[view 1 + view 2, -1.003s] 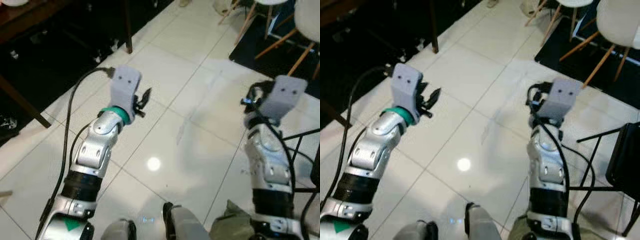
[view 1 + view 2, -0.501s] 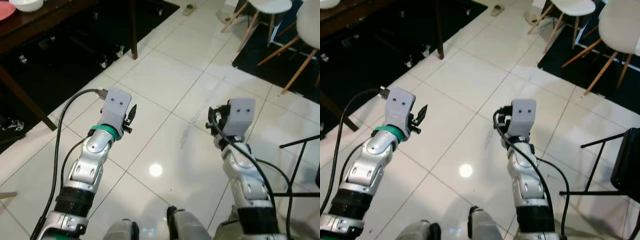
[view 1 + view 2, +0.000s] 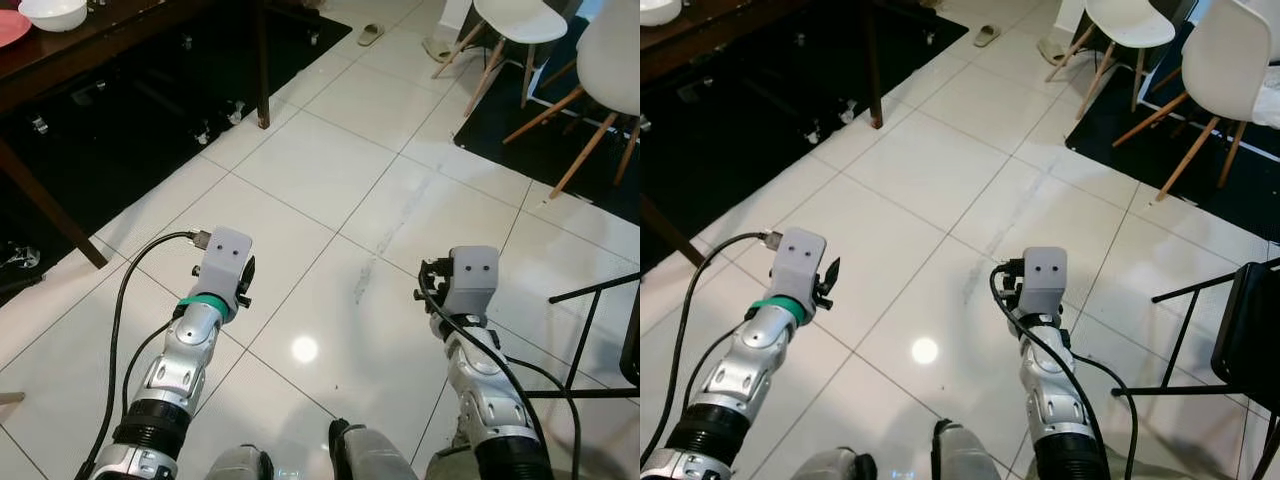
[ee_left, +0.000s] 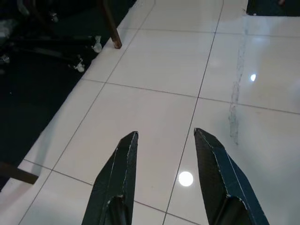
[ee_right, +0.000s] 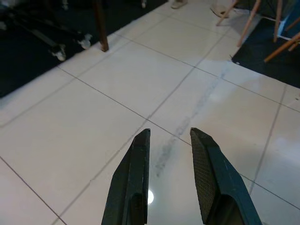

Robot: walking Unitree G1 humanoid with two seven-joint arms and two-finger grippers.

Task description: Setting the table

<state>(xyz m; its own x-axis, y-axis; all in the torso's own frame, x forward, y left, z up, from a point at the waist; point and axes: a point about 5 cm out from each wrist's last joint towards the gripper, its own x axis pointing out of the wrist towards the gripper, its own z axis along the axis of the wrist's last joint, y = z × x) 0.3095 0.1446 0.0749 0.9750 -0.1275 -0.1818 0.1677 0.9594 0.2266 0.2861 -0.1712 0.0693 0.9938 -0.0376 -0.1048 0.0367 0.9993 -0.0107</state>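
White tiled floor (image 3: 330, 180) lies open ahead of both arms. The dark desk (image 3: 90, 50) with its legs bounds the left; white chairs (image 3: 1120, 30) and what looks like a black chair frame (image 3: 1230, 340) crowd the right.

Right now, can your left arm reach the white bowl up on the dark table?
Probably not. The white bowl sits on the dark table far off to the left, while the left gripper hangs low over the tiled floor, jaws open and empty. The robot would likely need to walk closer first.
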